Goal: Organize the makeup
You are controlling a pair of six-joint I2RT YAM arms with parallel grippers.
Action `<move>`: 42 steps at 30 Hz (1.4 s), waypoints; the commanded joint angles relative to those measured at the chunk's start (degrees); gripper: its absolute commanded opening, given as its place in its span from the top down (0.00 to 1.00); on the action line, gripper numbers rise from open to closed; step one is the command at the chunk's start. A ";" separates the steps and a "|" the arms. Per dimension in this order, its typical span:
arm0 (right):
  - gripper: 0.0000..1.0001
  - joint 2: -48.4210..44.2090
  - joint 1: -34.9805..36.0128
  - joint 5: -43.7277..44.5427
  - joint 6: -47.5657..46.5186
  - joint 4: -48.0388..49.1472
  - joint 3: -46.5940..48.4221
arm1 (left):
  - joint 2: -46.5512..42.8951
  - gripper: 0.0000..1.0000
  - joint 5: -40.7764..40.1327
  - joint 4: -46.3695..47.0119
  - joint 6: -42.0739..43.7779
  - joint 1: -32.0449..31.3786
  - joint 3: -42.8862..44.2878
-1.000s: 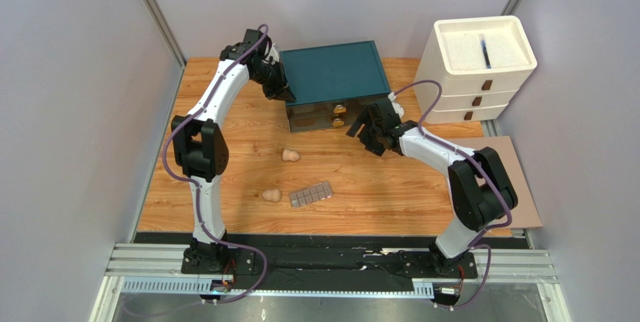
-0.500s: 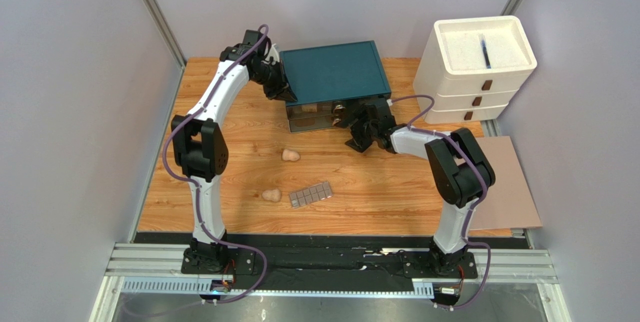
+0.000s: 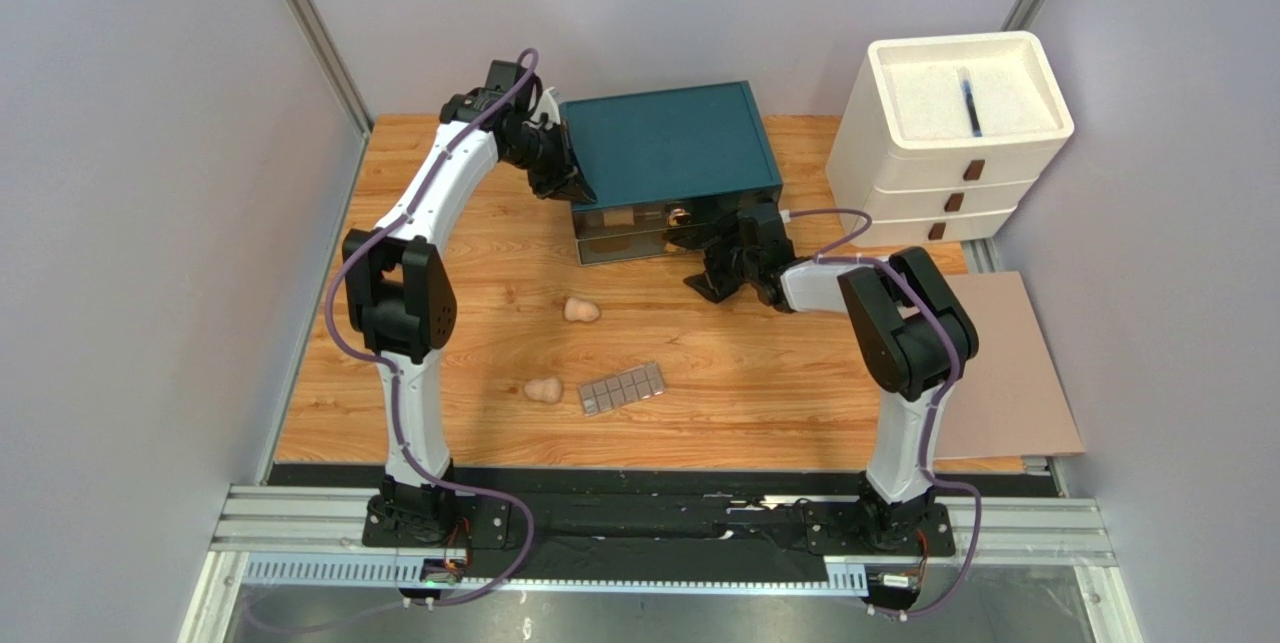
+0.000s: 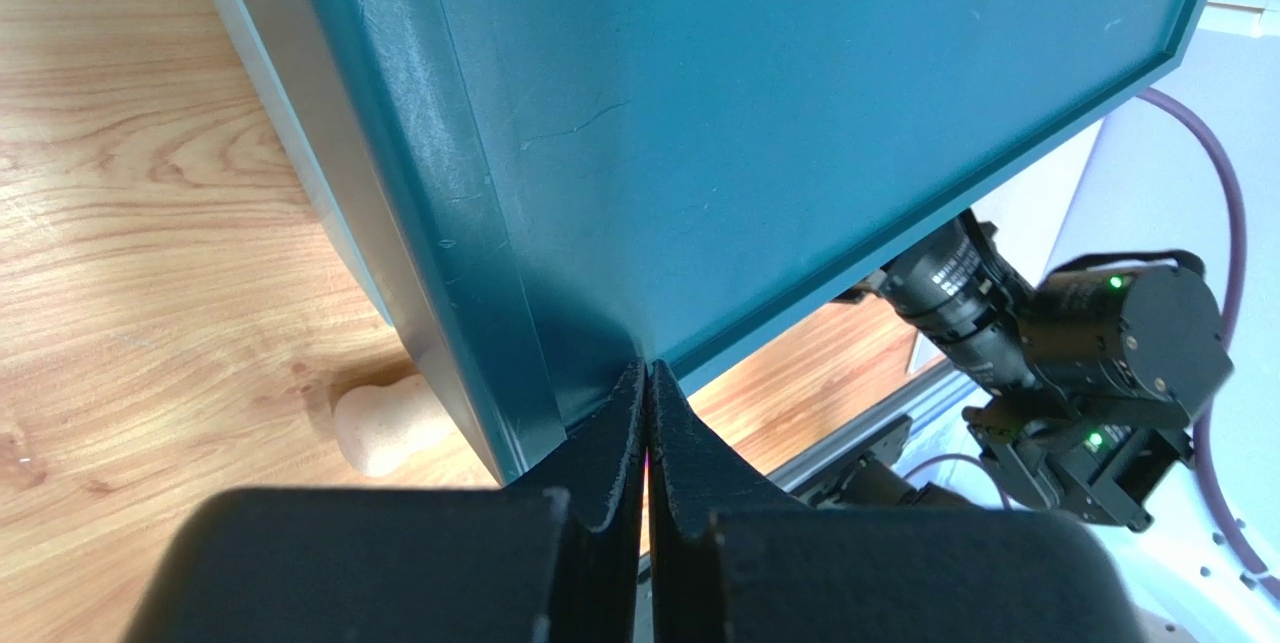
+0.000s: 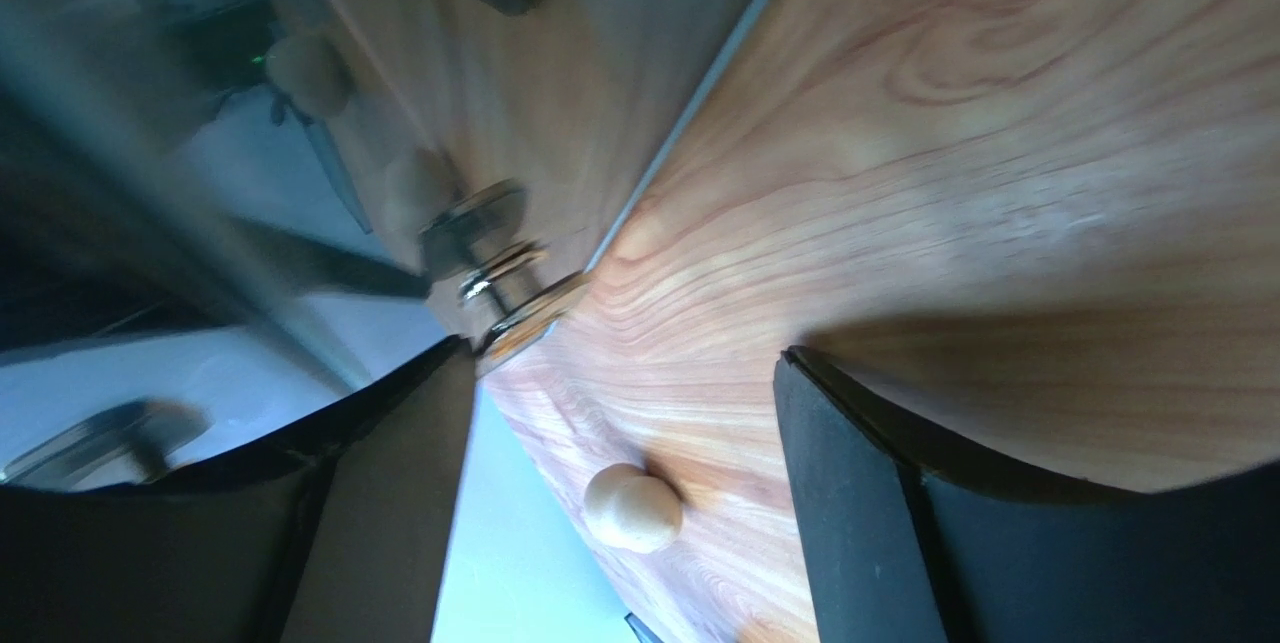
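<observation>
Two beige sponges and a grey gridded palette lie on the wooden table in front of the teal drawer box. My left gripper is shut, its tips resting against the box's front left corner with nothing between them; a sponge shows beyond that corner. My right gripper stands open low at the box's clear front drawer. In the right wrist view the gripper frames a metal drawer knob at its left finger, with a sponge far off between the fingers.
A white three-drawer unit stands at the back right. A brown mat lies at the table's right edge. Grey walls close in on both sides. The right arm's elbow rises over the table's right half.
My right gripper has moved left and in toward the front of the teal box, its arm folding tighter, jaws a little narrower. The left arm has stayed put.
</observation>
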 commanded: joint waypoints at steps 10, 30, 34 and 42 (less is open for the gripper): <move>0.62 1.54 -0.18 -0.24 3.39 -7.79 1.16 | 1.26 0.99 -2.25 -6.85 3.08 -0.68 -1.20; 0.57 -16.73 1.85 -1.57 -6.17 -21.06 -13.79 | 1.52 0.99 -1.72 -6.50 2.37 -0.68 -0.94; 0.46 -21.56 1.76 2.99 -13.38 -28.79 -10.21 | 1.35 0.99 -1.63 -7.11 2.72 -0.68 0.64; 0.39 -29.57 4.48 10.83 -32.01 -42.68 -0.71 | -2.87 0.98 0.03 -5.71 3.96 -0.68 5.29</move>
